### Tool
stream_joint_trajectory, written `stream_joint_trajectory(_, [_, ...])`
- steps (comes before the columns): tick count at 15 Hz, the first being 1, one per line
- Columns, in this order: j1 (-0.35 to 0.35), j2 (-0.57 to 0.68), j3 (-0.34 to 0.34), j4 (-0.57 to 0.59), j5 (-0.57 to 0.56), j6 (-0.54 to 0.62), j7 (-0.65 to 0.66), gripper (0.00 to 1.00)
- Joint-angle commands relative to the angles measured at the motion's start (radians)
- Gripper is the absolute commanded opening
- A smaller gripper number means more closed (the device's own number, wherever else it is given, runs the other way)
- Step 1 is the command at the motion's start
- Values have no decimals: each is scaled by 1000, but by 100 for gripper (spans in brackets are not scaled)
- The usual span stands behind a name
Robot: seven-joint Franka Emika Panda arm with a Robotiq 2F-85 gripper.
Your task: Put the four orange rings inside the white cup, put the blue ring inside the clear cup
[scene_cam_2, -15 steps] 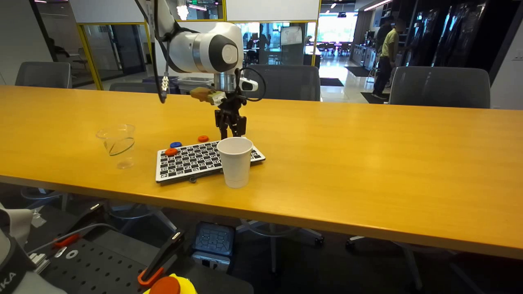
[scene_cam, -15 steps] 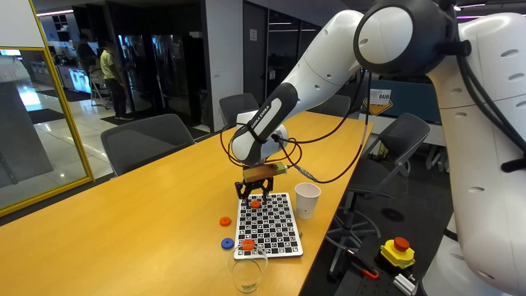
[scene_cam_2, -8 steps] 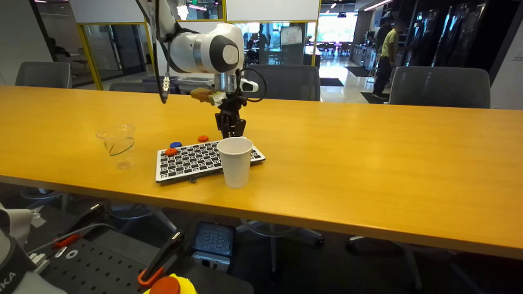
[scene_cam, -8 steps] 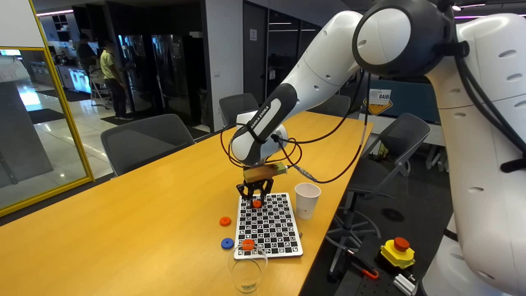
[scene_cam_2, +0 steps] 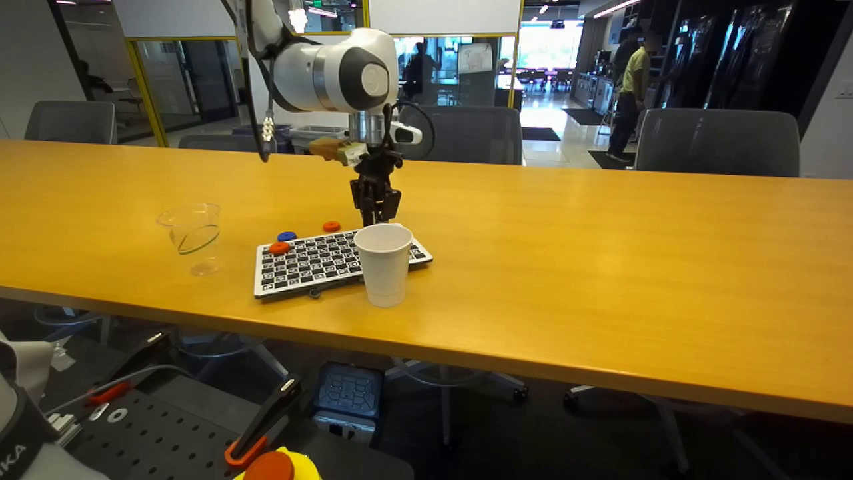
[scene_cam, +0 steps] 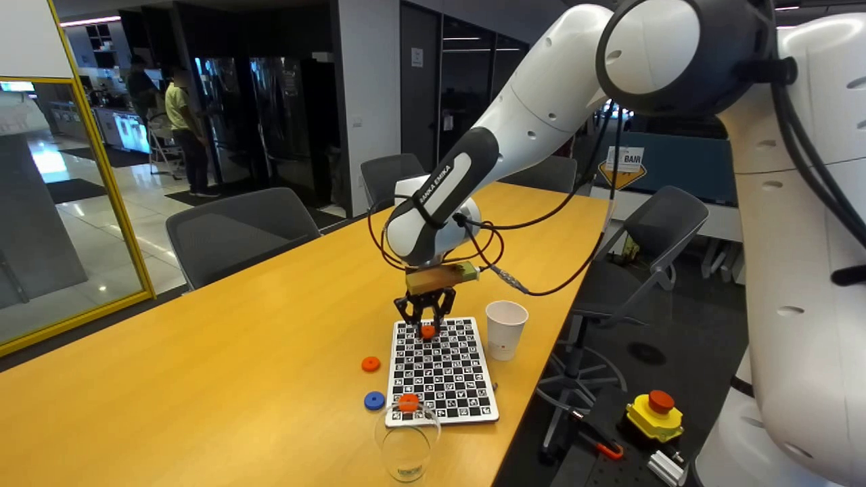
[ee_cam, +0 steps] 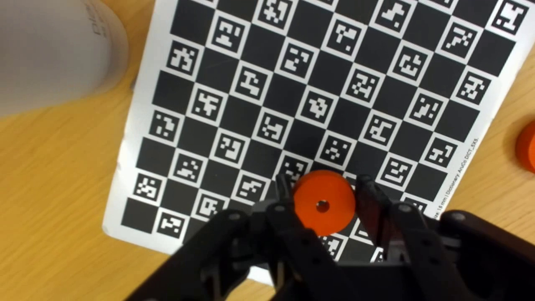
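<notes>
"What does the wood-grain table [scene_cam_2: 633,280] carry?"

"A black-and-white checkered board [scene_cam: 443,372], with the white cup [scene_cam: 506,330] upright just beside one long edge."

"And along the opposite long edge?"

"The blue ring [scene_cam: 374,400] and one orange ring [scene_cam: 371,364], both flat, apart from each other."

"Where's the clear cup [scene_cam_2: 193,239]?"

"Upright, near a short end of the board."

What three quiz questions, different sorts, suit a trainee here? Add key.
1. True or false: the white cup stands beside the board, not on it.
2. The blue ring lies: a) in the clear cup; b) on the board; c) on the table.
3. What is the gripper closed on?

Key: 1 true; 2 c; 3 an orange ring.
</notes>
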Motion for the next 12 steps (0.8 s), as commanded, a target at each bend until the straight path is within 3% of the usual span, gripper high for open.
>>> stream_joint_trajectory(1, [12, -198, -29, -176, 8, 37, 2, 19])
stream_joint_trajectory(6, [-1, -460, -42, -378, -48, 31, 48, 19])
stream_joint_trajectory(12, [-70, -716, 7, -544, -98, 10, 113, 19])
